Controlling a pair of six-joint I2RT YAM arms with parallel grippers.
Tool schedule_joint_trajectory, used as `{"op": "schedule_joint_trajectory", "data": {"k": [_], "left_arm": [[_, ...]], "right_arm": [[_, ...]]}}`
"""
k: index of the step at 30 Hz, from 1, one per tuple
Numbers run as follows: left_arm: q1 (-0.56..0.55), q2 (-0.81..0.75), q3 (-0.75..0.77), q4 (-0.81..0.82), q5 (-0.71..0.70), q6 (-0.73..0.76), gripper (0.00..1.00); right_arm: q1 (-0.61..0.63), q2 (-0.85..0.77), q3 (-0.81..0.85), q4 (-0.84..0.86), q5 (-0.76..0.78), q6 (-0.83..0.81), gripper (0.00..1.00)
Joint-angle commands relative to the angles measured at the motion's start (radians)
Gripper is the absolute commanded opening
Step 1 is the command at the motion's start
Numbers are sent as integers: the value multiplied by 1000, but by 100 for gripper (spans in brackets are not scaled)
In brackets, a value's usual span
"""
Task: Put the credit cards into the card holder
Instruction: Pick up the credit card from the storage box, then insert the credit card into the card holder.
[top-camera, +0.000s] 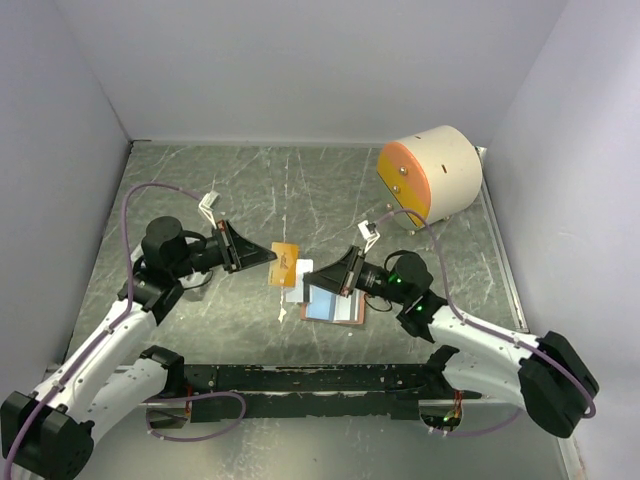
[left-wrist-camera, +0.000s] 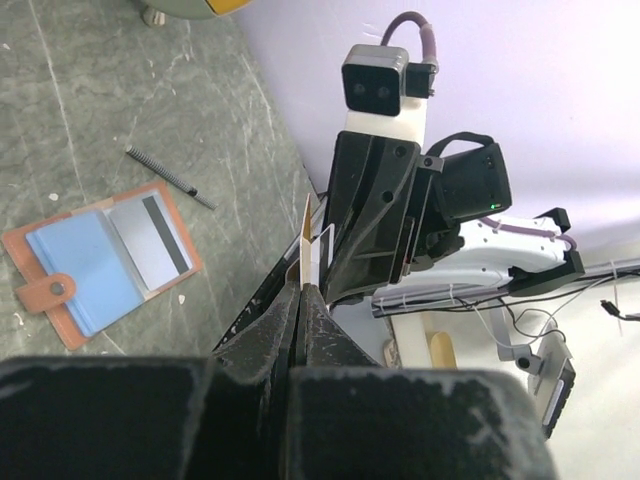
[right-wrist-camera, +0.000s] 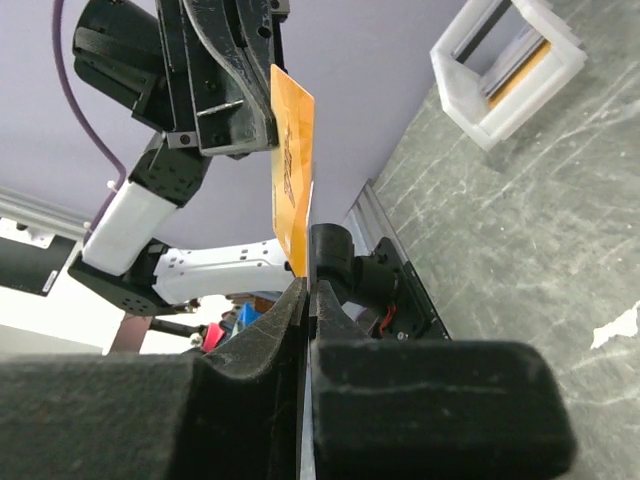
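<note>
Just up and to the left of the small salmon-brown leather-like folding card holder (left-wrist-camera: 45, 293), a thin orange plastic card (right-wrist-camera: 292, 180) hangs in the air between both arms. The left tool (left-wrist-camera: 301, 292) is closed on one end of it. The right tool (right-wrist-camera: 308, 290) is pinched tight on a thin white plastic card. The white card (left-wrist-camera: 322, 250) sits flat against the orange card.

The card holder lies open on the grey stone-look table (top-camera: 250, 190), under the right tool. A light blue card (left-wrist-camera: 85, 268) and a pale grey card with a black stripe (left-wrist-camera: 150, 245) are in its pockets.

Here is what could go wrong. If the left tool lets go, the orange card could tip and drop. The white card could slip loose and fall flat beside the card holder, where it would be hard to pick up. Nothing pins the card holder down, so a push into a pocket could slide it away.
</note>
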Motion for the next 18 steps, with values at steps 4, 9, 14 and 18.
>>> {"op": "schedule_joint_trajectory", "data": {"k": [4,9,14,18], "left_arm": [[-3,38,62,-182,-72,169,7],[-43,109,50,-237,-124,255,7],[-127,205,-25,-75,-60,211,7],[-190,301,-34,-44,-47,249,7]], "right_arm": [[-14,-137,-1,-396,139,-159,0],[-34,-157,-2,-655,308,-215,0],[-60,-110,-15,-713,370,-237,0],[-76,-74,-17,-742,414,-257,0]]}}
